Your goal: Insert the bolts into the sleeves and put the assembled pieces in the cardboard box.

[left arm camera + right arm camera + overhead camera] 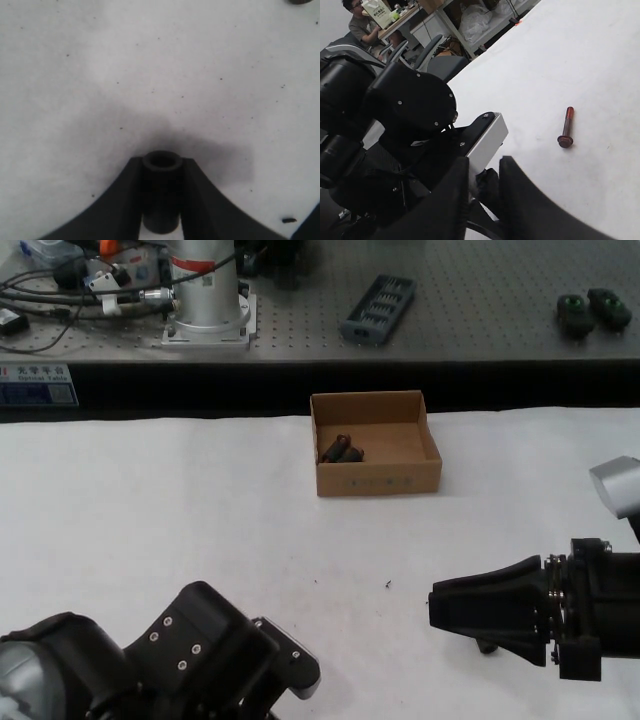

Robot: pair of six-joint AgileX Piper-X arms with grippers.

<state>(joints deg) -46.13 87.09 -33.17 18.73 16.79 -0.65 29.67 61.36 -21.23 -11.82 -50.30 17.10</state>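
My left gripper point(161, 161) is shut on a black sleeve point(161, 197), which stands upright with its open end showing, just above the white table. The left arm point(200, 655) sits at the near left. The right gripper point(435, 607) is at the near right and points toward the left arm point(405, 107). Its fingers point(520, 200) stand a narrow gap apart with nothing seen between them. A red bolt point(566, 129) lies loose on the table to one side of the right gripper point(484, 165). The cardboard box point(378, 481) at the table's middle back holds two dark assembled pieces point(342, 450).
Behind the white table runs a perforated bench with a metal post point(205, 290), cables, a grey-blue rack point(378, 305) and two black-green parts point(592, 310). A tiny dark speck point(387, 585) lies between the arms. White table stretches on both sides of the box.
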